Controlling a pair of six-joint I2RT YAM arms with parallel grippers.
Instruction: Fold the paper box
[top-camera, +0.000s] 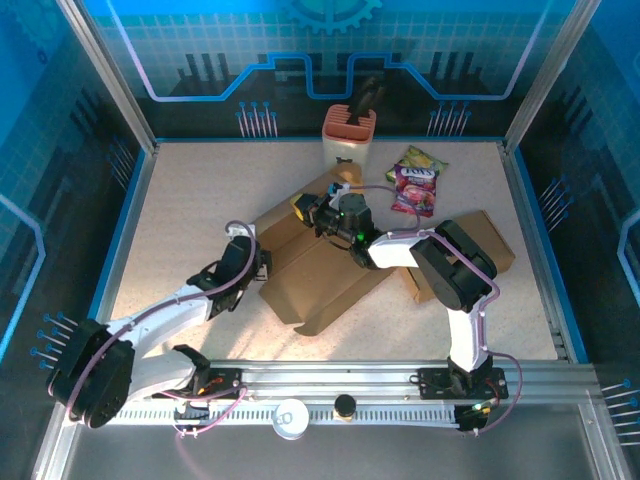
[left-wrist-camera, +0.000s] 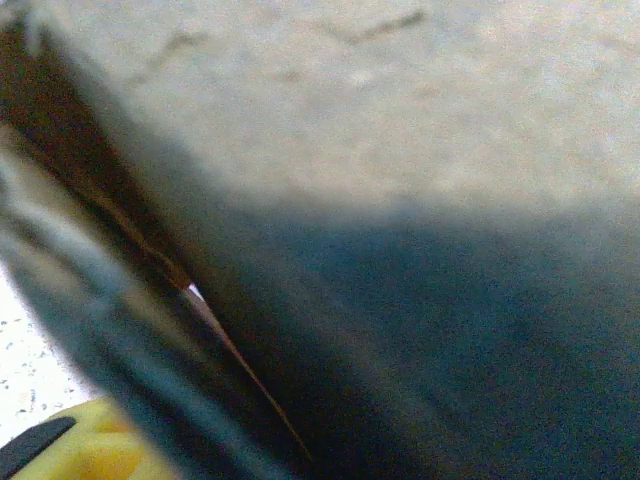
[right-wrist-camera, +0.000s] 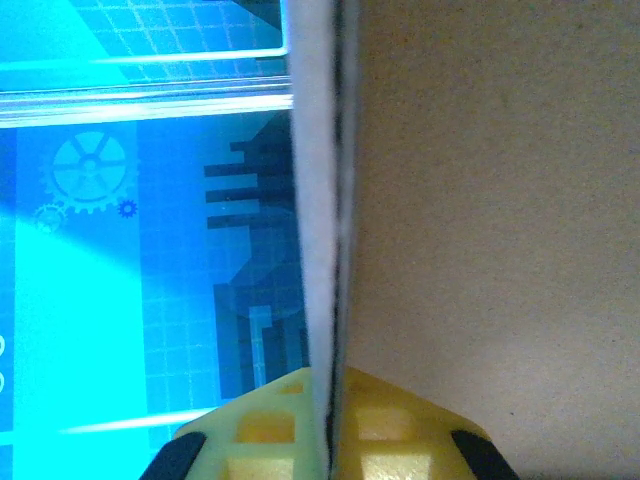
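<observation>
The brown paper box (top-camera: 325, 265) stands open in the middle of the table. My right gripper (top-camera: 328, 213) is at its far edge, shut on a raised flap. In the right wrist view the flap's edge (right-wrist-camera: 325, 200) runs straight up between the yellow fingertips (right-wrist-camera: 270, 430), with brown cardboard (right-wrist-camera: 500, 220) to the right. My left gripper (top-camera: 260, 264) sits at the box's left edge. In the left wrist view blurred, shadowed cardboard (left-wrist-camera: 420, 300) is pressed close, and one yellow finger (left-wrist-camera: 95, 450) shows at the lower left. Its jaws are hidden.
A second brown cardboard piece (top-camera: 485, 245) lies under the right arm. An orange and white holder (top-camera: 348, 135) stands at the back, with snack packets (top-camera: 415, 180) beside it. A white disc (top-camera: 290, 418) and a black knob (top-camera: 345, 405) sit on the front rail.
</observation>
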